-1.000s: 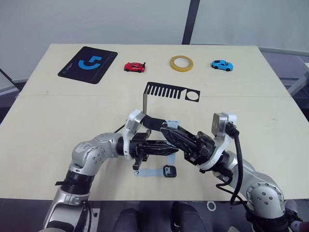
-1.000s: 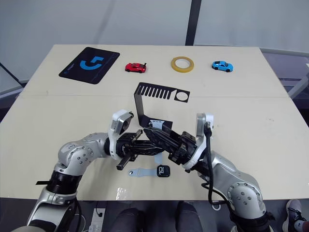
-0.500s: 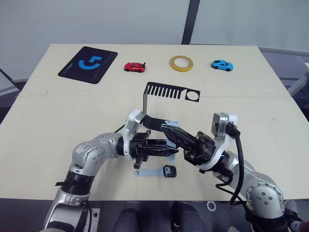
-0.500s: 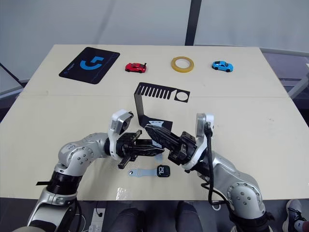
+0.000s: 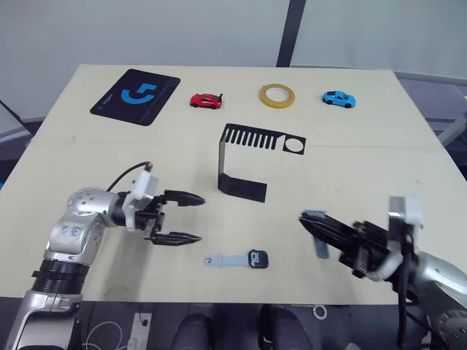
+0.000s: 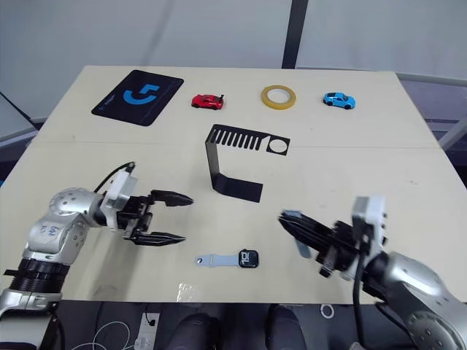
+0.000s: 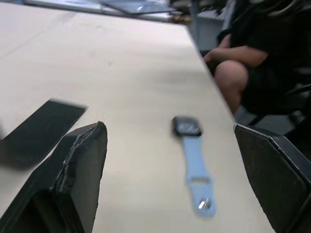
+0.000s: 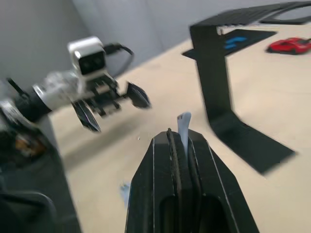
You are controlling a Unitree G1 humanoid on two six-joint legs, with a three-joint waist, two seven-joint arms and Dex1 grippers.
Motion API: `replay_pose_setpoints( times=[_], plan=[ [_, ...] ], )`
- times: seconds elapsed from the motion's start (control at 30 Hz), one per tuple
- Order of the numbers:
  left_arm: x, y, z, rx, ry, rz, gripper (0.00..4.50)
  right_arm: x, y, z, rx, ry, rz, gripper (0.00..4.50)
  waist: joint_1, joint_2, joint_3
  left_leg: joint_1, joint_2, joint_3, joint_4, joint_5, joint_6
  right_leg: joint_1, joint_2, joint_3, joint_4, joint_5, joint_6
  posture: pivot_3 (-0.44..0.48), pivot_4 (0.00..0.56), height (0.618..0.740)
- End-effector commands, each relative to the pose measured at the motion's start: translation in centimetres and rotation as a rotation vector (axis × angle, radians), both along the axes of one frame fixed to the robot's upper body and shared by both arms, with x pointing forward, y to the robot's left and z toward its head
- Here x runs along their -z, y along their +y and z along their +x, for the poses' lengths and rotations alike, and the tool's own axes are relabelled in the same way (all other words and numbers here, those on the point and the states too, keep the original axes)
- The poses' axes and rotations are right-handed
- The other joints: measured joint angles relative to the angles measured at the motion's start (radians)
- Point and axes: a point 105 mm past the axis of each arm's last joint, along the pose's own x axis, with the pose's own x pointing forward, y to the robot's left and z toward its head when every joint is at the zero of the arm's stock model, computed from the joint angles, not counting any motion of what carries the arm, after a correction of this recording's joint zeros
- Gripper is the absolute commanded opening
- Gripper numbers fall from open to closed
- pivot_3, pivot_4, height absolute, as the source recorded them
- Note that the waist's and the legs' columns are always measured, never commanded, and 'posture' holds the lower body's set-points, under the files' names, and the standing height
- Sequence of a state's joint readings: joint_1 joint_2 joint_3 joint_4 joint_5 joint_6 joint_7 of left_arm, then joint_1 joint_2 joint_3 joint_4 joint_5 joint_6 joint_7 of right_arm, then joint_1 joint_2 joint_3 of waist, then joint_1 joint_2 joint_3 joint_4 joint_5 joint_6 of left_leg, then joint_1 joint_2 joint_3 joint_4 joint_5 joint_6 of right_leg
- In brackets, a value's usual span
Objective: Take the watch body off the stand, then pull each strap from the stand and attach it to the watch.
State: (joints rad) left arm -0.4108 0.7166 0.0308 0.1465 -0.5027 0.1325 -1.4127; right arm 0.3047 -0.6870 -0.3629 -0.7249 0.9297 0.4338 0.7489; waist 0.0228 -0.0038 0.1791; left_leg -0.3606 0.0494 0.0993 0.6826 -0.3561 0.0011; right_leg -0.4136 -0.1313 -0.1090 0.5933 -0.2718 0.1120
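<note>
— What is being shown, largest first?

— The thin black bent-metal stand (image 5: 244,162) is being left bare; the black watch body (image 5: 257,258), one pale blue strap (image 5: 226,259) attached, is lying on the beige table (image 5: 379,138).

— And the grippers?

— The left gripper (image 5: 184,217) is being held spread, empty; the second pale strap (image 8: 183,130) is being pinched in the right gripper (image 5: 315,228) — it could be dropped if misaligned.

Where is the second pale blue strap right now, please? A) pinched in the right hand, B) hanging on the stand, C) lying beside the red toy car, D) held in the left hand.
A: the right hand is shut on the free strap, lifted off the table and away from the stand; the left hand is open and holds nothing.
</note>
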Motion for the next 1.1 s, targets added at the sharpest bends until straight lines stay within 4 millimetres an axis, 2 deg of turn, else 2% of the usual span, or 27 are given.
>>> replay_pose_setpoints(
  times=[0.03, 0.13, 0.3, 0.43, 0.5, 0.6, 0.7, 0.9, 1.0, 1.1],
  plan=[
    [0.3, 2.7, 0.0, -0.050, -0.079, 0.077, 4.44, 0.3, -2.4, -1.4, 0.031, -0.062, -0.116, 0.00, 0.002, 0.000, 0.000, 0.000, 0.000, 0.000, 0.000, 0.000, 0.000, 0.000, 0.000, 0.000, 0.000, 0.000, 0.000, 0.000, 0.150, 0.737],
    [0.9, 3.3, -0.7, -0.050, -0.093, 0.100, 4.44, 0.8, -4.0, -2.3, 0.082, -0.044, -0.140, 0.00, 0.002, 0.000, 0.000, 0.000, 0.000, 0.004, 0.000, -0.001, 0.001, 0.000, 0.000, 0.000, 0.000, 0.000, 0.000, 0.000, 0.150, 0.737],
    [1.5, 1.1, -1.8, 0.022, -0.129, 0.111, 4.44, 1.1, -4.6, -2.9, 0.088, -0.045, -0.160, 0.00, 0.002, 0.000, 0.000, 0.002, 0.000, 0.001, 0.000, -0.003, 0.004, 0.001, -0.002, 0.002, 0.000, 0.002, 0.000, 0.000, 0.150, 0.737],
    [1.6, -1.2, -2.6, 0.053, -0.109, 0.092, 4.44, 0.7, -4.0, -2.8, 0.077, -0.065, -0.154, 0.00, 0.002, 0.000, 0.000, 0.003, 0.000, 0.000, 0.000, -0.002, 0.004, 0.001, -0.002, 0.002, 0.001, 0.002, 0.000, 0.000, 0.150, 0.737],
    [2.2, -2.7, -3.3, 0.083, -0.095, 0.099, 4.44, 0.6, -3.5, -2.8, 0.060, -0.079, -0.156, 0.00, 0.000, 0.000, 0.000, 0.003, 0.000, 0.000, 0.000, -0.002, 0.002, 0.001, -0.002, 0.002, 0.001, 0.003, 0.000, 0.000, 0.150, 0.737],
    [3.3, -5.9, -3.7, 0.076, -0.088, 0.089, 4.44, 0.8, -2.2, -2.9, 0.013, -0.077, -0.149, 0.00, 0.002, 0.000, 0.000, 0.003, 0.000, 0.001, 0.000, -0.002, 0.002, 0.001, -0.001, 0.002, 0.001, 0.003, 0.000, 0.000, 0.150, 0.737],
    [4.6, -8.2, -3.8, 0.076, -0.101, 0.119, 4.44, 1.1, -1.7, -2.9, -0.005, -0.068, -0.147, 0.00, 0.003, 0.000, 0.000, 0.003, 0.000, 0.001, 0.000, -0.002, 0.002, 0.001, -0.001, 0.003, 0.001, 0.003, 0.000, 0.000, 0.150, 0.737],
    [6.7, -11.6, -3.7, 0.072, -0.107, 0.170, 4.44, 1.4, -1.1, -3.0, -0.034, -0.052, -0.155, 0.00, 0.004, 0.000, 0.000, 0.003, 0.000, 0.001, 0.000, -0.001, 0.002, 0.002, -0.001, 0.003, 0.001, 0.003, 0.000, 0.000, 0.150, 0.737],
    [7.4, -12.7, -3.6, 0.065, -0.135, 0.180, 4.44, 1.4, -1.0, -2.9, -0.042, -0.050, -0.156, 0.00, 0.004, 0.000, 0.000, 0.004, 0.000, 0.001, 0.000, -0.002, 0.002, 0.002, -0.001, 0.003, 0.001, 0.003, 0.000, 0.000, 0.150, 0.737],
    [8.0, -13.4, -3.6, 0.032, -0.088, 0.178, 4.44, 1.3, -0.8, -2.9, -0.052, -0.045, -0.156, 0.00, 0.003, 0.000, 0.000, 0.004, 0.000, 0.000, 0.000, -0.002, 0.002, 0.002, -0.001, 0.002, 0.001, 0.002, 0.000, 0.000, 0.150, 0.737]
  ],
)
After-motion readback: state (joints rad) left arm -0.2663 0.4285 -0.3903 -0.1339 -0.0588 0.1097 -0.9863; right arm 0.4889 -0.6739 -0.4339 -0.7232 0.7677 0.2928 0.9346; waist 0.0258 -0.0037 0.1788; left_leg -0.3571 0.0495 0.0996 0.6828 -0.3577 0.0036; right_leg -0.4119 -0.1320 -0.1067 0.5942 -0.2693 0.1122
